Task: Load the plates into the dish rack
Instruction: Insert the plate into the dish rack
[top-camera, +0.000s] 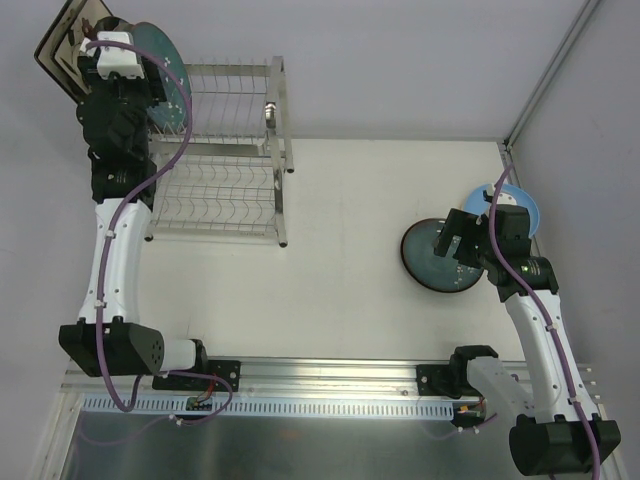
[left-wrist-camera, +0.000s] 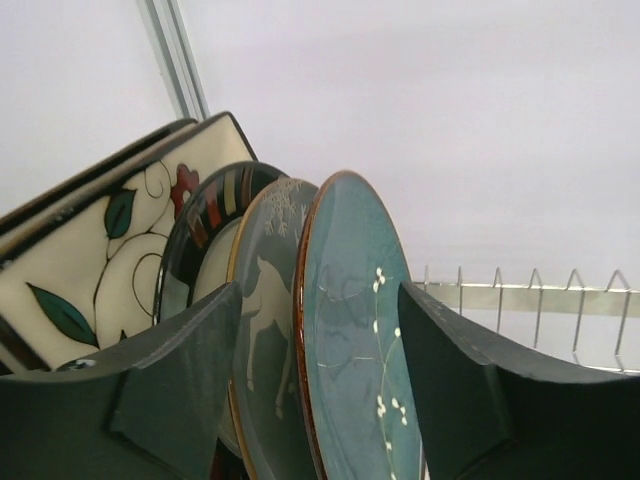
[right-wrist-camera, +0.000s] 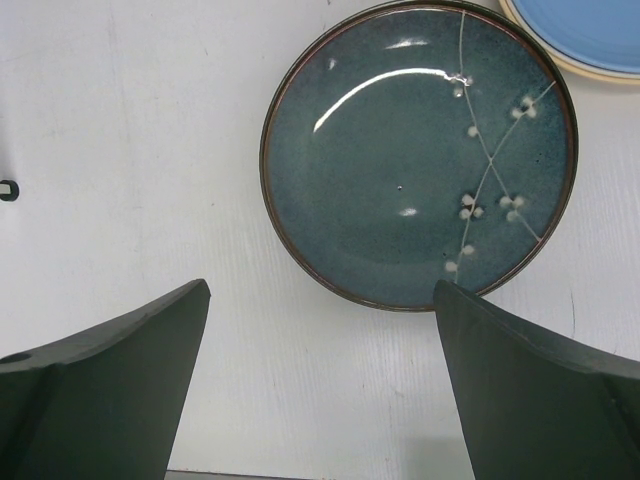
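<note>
My left hand (left-wrist-camera: 320, 300) is open, its fingers straddling a dark teal glazed round plate (left-wrist-camera: 350, 350) that stands upright beside square cream floral plates (left-wrist-camera: 90, 260) at the end of the silver wire dish rack (top-camera: 280, 110). My right hand (right-wrist-camera: 322, 290) hangs open over a second teal plate (right-wrist-camera: 400, 150) on the white bench (top-camera: 330, 200). That one and a light blue plate (right-wrist-camera: 590, 25) remain to load, I judge.

No legible text or markings
</note>
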